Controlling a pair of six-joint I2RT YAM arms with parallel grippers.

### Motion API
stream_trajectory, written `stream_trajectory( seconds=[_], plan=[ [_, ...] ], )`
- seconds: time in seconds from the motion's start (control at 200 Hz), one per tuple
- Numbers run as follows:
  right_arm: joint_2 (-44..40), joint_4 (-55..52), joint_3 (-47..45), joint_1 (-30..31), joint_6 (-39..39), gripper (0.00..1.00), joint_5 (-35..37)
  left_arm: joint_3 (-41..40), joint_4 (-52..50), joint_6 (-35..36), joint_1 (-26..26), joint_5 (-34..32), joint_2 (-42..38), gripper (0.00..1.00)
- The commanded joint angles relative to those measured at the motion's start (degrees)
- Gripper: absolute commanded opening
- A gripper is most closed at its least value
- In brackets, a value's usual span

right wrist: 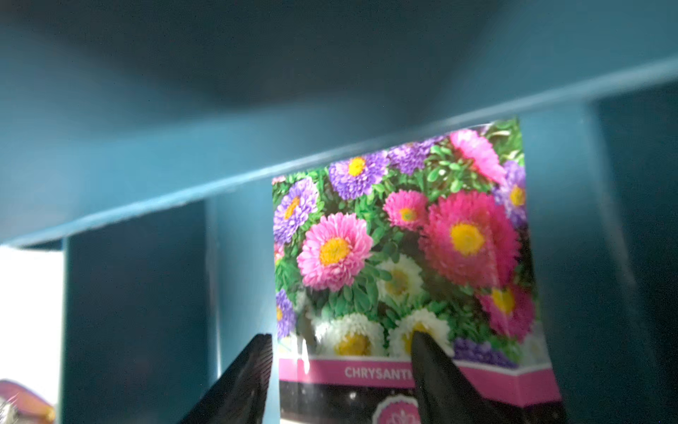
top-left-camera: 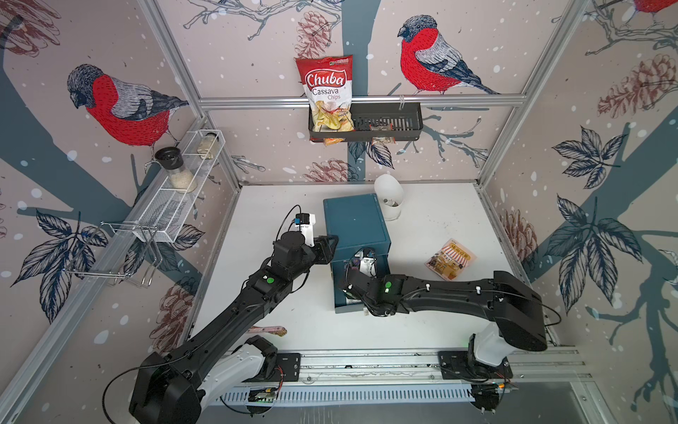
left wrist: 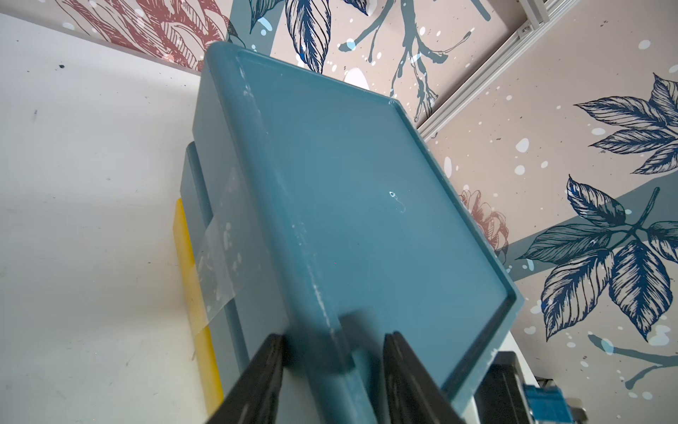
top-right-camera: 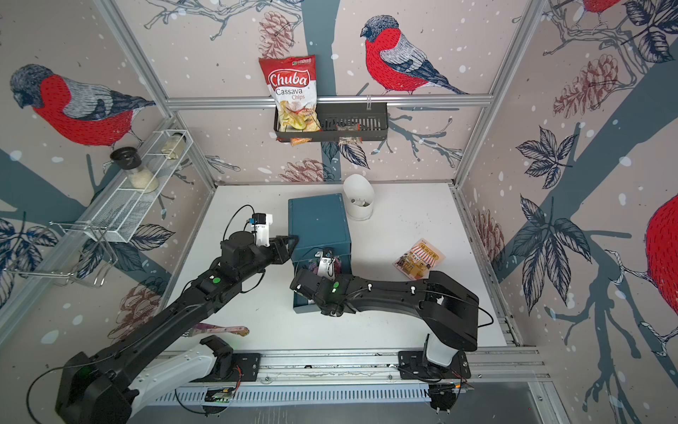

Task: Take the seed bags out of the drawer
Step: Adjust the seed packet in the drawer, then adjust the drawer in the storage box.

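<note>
Top views: blue cabinet (top-left-camera: pixel 357 224) sits mid-worktop (top-left-camera: pixel 422 323), with its drawer (top-left-camera: pixel 345 306) pulled out toward 6 o'clock. The left end effector (top-left-camera: pixel 327 245) is at the cabinet's 9 o'clock edge. The right end effector (top-left-camera: pixel 357 264) is down in the drawer. The orange-yellow seed bag (top-left-camera: pixel 450 258) is already out, on the worktop at the cabinet's 3 o'clock. No green bag shows in any view.

Left wrist: the left end effector (left wrist: pixel 332 341) is set narrow, jaws either side of the cabinet's top rim, and looks clamped. Risk: the bite is thin, so if it slips the cabinet will likely shift with any tug on the drawer.

Right wrist: the right end effector (right wrist: pixel 341 336) is apart and holds nothing. One finger is off the side edge of the purple-pink seed bag (right wrist: pixel 403 249) and the other is over its face. The bag is still in the drawer, its far end close under the cabinet's front lip.

Risks:
- The bag is glossy and flat, so closing may pinch only a sliver or skate off.
- It could snag the lip on lift.
- Another bag may be underneath; can't tell.
</note>
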Motion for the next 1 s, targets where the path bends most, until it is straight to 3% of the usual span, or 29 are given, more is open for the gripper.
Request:
stream_trajectory(
  seconds=[0.0, 0.195, 0.405, 0.575, 0.77, 0.996],
  plan=[
    [-2.0, 5.4, 1.4, 0.7, -6.2, 0.65, -2.0, -0.9, -11.1, 2.2, -0.1, 5.5, 0.3, 0.47],
    [-5.3, -2.5, 0.9, 0.5, -1.6, 0.7, 5.1, -0.8, -11.5, 2.5, -0.1, 4.8, -0.2, 0.47],
    [-7.6, -6.8, 0.5, 1.5, -0.1, 0.7, 6.9, -0.8, -11.9, 2.8, 0.0, 4.2, -0.5, 0.47],
    [-9.7, -20.3, 2.9, 4.1, 5.6, 0.69, 13.2, -0.9, -12.5, 3.0, 0.2, 3.7, -0.9, 0.47],
    [-11.6, -30.9, 2.4, 0.2, 9.8, 0.53, 13.7, -0.7, -12.4, 2.7, 0.2, 3.8, -0.8, 0.47],
    [-14.7, -24.2, -1.7, -3.5, 3.5, 0.39, 7.9, -0.5, -12.5, 2.7, 0.2, 3.8, -0.2, 0.47]
  ],
)
